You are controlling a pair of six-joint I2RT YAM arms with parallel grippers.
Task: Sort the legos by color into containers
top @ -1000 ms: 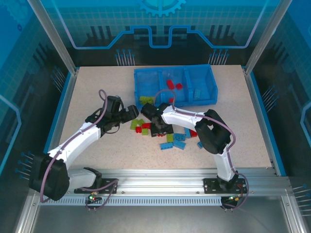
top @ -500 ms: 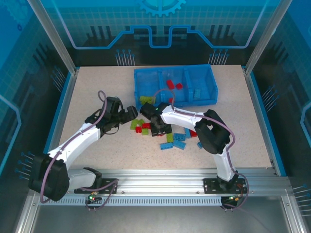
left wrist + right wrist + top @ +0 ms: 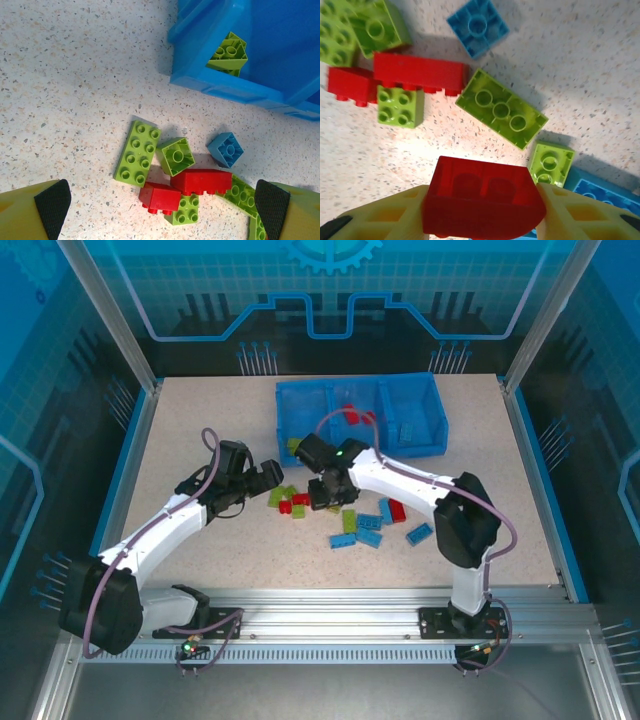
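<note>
Right end effector [image 3: 482, 220] is clamped on a red brick [image 3: 480, 192], whose long axis runs straight across from one yellow finger to the other, above the loose pile on the tabletop [image 3: 200, 420]. Left end effector [image 3: 270, 476] hangs just left of that pile with its pads [image 3: 52, 202] wide apart and nothing between them. Below the held brick, a long red brick [image 3: 420, 74] lies level across the right wrist view, and a long lime brick [image 3: 501, 109] lies hollow side up on a diagonal beside it. A square light blue brick [image 3: 477, 26] also shows its hollow underside. In the left wrist view, a lime eight-stud brick [image 3: 137, 152] lies studs up, its long axis nearly up and down the picture. More light blue bricks [image 3: 370, 530] lie on the pile's near right side. The blue tray [image 3: 440, 430] sits at the far side: its left compartment holds lime bricks [image 3: 227, 52], the middle one red bricks [image 3: 350, 413], the right one a light blue brick [image 3: 408, 430].
</note>
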